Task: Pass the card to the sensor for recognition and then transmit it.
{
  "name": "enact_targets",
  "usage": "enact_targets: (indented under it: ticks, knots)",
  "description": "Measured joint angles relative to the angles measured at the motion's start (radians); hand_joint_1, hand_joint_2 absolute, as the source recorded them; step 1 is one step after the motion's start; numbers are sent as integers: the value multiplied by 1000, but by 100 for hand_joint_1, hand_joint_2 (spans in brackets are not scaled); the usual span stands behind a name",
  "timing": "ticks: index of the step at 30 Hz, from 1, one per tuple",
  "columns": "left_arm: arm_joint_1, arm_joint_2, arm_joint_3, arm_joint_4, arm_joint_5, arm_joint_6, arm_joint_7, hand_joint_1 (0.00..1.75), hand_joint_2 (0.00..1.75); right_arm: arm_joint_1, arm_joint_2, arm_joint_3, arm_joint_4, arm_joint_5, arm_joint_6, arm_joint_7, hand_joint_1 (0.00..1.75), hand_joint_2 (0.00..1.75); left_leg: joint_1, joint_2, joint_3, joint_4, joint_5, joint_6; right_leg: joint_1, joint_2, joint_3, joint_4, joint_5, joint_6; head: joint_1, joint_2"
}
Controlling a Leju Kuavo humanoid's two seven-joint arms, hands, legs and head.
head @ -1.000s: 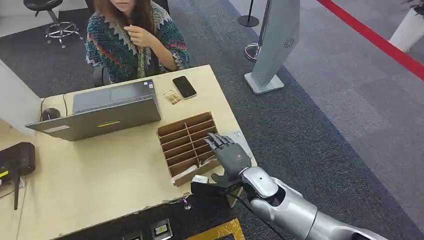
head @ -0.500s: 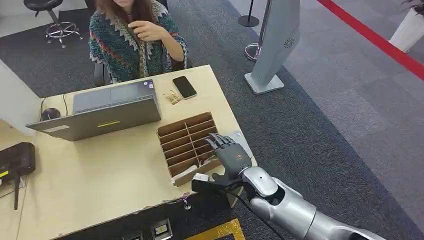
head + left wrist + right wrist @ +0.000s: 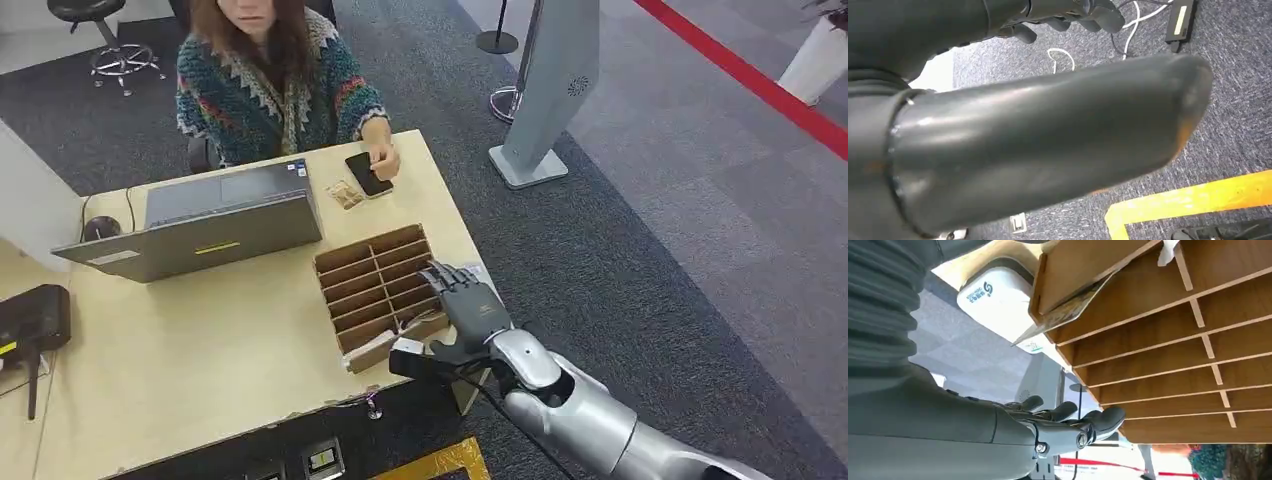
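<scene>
While the right hand [image 3: 468, 308] hovers open, the person has reached for the phone [image 3: 366, 172].
The card [image 3: 1064, 315] stays in the box [image 3: 372, 290].

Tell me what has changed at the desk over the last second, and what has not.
The person's hand came down from near the chest to the phone on the desk. The right hand shifted slightly toward the desk's right edge, staying over the wooden card rack with nothing taken. The laptop, the rack and the white sensor beside it stayed put.
</scene>
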Motion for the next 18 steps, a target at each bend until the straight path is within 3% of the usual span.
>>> enact_targets:
  ticks: [2,3,4,5,18]
  knots:
    - [-1,0,0,0,-1,0,0,0,0,0,0,-1,0,-1,-3,0,0,175,0,0,0,0,0,0,0,0,0,0,0,0,0,0]
    - [-2,0,0,0,-2,-1,0,0,0,1,0,-1,0,-1,-5,0,94,175,0,0,0,0,0,0,0,0,0,0,0,0,0,0]
    - [-2,0,0,0,-3,-1,0,0,0,1,0,-1,0,-2,-7,0,148,175,0,0,0,0,0,0,0,0,0,0,0,0,0,0]
    - [-3,0,0,0,-3,-1,0,0,0,1,0,-1,0,-5,-8,0,175,175,0,0,0,0,0,0,0,0,0,0,0,0,0,0]
    - [-7,0,0,0,-3,-1,0,0,0,5,2,2,8,-55,10,0,175,175,0,0,0,0,0,0,0,0,0,0,0,0,0,0]
